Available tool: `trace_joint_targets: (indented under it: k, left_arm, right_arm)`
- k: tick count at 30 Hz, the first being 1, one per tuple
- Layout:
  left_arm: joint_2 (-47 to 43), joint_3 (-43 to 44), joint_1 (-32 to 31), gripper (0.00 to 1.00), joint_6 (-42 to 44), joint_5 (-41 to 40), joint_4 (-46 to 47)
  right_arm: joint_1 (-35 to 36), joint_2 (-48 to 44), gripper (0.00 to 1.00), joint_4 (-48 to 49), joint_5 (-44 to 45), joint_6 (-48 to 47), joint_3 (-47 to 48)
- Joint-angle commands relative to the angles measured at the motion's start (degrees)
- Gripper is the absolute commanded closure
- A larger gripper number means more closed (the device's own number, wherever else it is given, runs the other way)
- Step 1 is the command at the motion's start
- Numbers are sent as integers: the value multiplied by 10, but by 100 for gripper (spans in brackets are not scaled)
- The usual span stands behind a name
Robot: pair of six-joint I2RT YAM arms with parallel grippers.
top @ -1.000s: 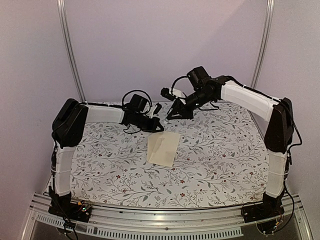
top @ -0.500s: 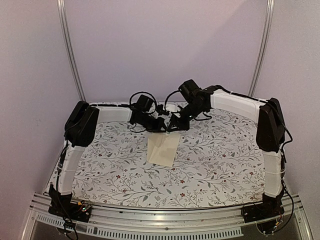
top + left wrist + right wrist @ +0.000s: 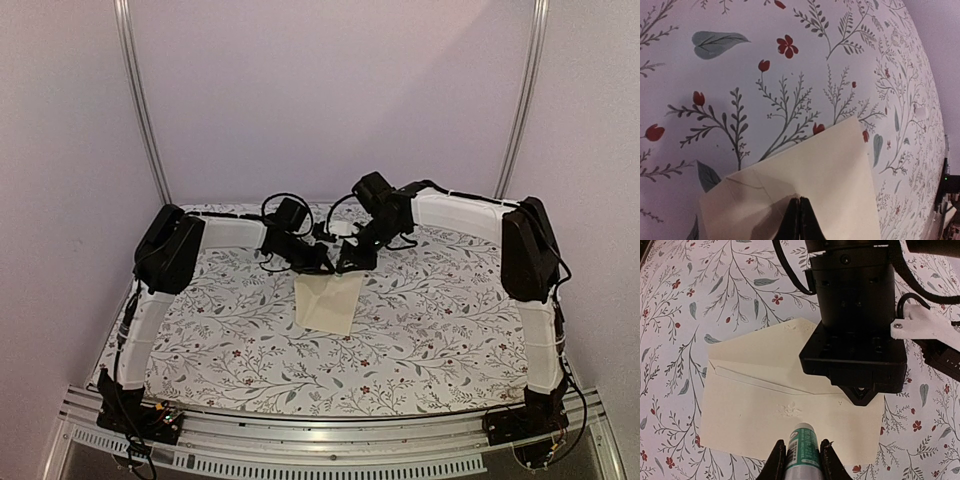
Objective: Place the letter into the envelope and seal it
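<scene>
Lying near the middle of the cloth, which is printed with grey leaves and red flowers, the envelope is seen with its flap opened out flat. The cream paper is unprinted, and a small wrinkle is visible on the body just below the flap's fold. From above, the envelope is shown slightly tilted. Its far end is covered by both grippers, which are set close together there, with the left arm reaching in from the left and the right arm from the right.

The left gripper is held with its fingers pressed together, nothing being visible between them, and their tips are set on the envelope. In the right wrist view that contact is placed near the flap's edge, toward the right end of the paper. Whether the paper is merely touched or pushed down cannot be told.

The right gripper is closed around a green-and-white tube, which is pinched between the two fingers with its pale rounded end pointed toward the envelope. In the wrist view the tube is held over the envelope's near long edge. Whether it touches the paper cannot be judged. The letter cannot be made out in any view.
</scene>
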Motion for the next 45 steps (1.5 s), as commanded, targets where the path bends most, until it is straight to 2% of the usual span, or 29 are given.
trace_joint_targets:
  k: [1, 29, 45]
  left_arm:
    - [14, 8, -1, 100, -5, -9, -14]
    - [33, 2, 3, 100, -12, 14, -6]
    - [47, 10, 5, 100, -16, 10, -16]
  right_arm:
    - [4, 33, 100, 3, 5, 11, 15]
    - [21, 86, 100, 28, 48, 38, 37]
    - [30, 95, 100, -38, -16, 6, 30]
